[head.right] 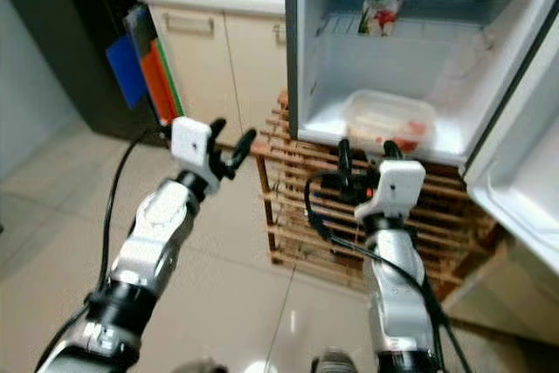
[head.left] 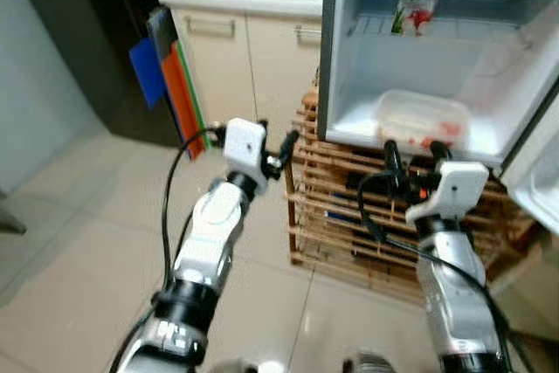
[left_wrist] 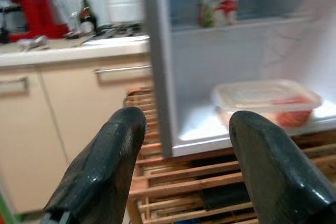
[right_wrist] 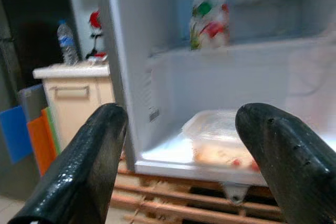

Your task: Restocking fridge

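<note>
Open fridge on wooden rack, both arms raised before it, nothing gripped.

From the left: three flat boards, blue, orange and green, are leaned against one cream cabinet with a pale worktop. One red appliance and one dark bottle are seen on the worktop. The left gripper is held in front of the cabinet and the slatted rack's left edge, fingers spread wide, nothing held. One slatted wooden rack is placed under one open white fridge. Inside, one clear lidded plastic food container with red contents is set on the lower floor; one printed green-red-white carton is stood on the shelf above. The right gripper is held just before the container, fingers wide apart, empty.
</note>
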Available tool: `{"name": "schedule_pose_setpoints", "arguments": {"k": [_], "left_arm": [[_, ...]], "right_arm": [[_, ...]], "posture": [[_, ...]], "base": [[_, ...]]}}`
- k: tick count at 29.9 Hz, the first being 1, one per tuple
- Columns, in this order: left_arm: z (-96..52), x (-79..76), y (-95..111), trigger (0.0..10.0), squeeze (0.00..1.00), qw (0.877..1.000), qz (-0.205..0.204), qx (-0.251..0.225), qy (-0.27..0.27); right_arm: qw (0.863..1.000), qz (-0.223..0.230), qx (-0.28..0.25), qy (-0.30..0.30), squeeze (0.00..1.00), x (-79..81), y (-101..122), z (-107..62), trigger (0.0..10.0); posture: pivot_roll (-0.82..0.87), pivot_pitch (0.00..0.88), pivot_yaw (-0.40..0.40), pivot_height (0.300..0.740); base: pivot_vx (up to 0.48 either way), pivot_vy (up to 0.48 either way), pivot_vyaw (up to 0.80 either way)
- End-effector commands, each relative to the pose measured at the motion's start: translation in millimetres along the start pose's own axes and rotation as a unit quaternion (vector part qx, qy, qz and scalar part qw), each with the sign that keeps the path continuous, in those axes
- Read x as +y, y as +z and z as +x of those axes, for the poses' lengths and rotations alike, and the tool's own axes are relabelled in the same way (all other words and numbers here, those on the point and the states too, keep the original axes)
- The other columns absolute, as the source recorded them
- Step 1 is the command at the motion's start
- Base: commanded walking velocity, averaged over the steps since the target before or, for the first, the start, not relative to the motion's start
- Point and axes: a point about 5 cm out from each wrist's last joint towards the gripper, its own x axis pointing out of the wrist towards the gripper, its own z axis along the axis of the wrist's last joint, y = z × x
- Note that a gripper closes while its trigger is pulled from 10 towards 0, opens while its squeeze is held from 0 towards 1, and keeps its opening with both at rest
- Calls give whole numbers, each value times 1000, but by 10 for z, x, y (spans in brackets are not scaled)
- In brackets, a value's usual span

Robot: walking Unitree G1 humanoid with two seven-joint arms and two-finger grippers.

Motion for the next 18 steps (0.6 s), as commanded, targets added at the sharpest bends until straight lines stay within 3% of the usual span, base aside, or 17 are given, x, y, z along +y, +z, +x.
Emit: {"name": "schedule_pose_setpoints", "arguments": {"k": [1, 15, 18], "left_arm": [[40, -49, 57, 10000, 0, 1000, 11, -2, -16], [146, -169, 62, 10000, 0, 997, 8, 15, -72], [167, -179, 71, 10000, 0, 997, 8, 14, -79]], "right_arm": [[1000, -3, -5, -1, 0, -36, 23, 16, 10000], [1000, -17, 9, -11, 0, -33, -59, -14, 10000], [1000, -17, 22, -14, 0, -42, -96, -16, 10000]], "posture": [[-165, 0, 66, 740], [-167, 0, 78, 740], [-167, 0, 81, 736]], "base": [[442, 0, 0], [456, 0, 0], [480, 0, -488]]}}
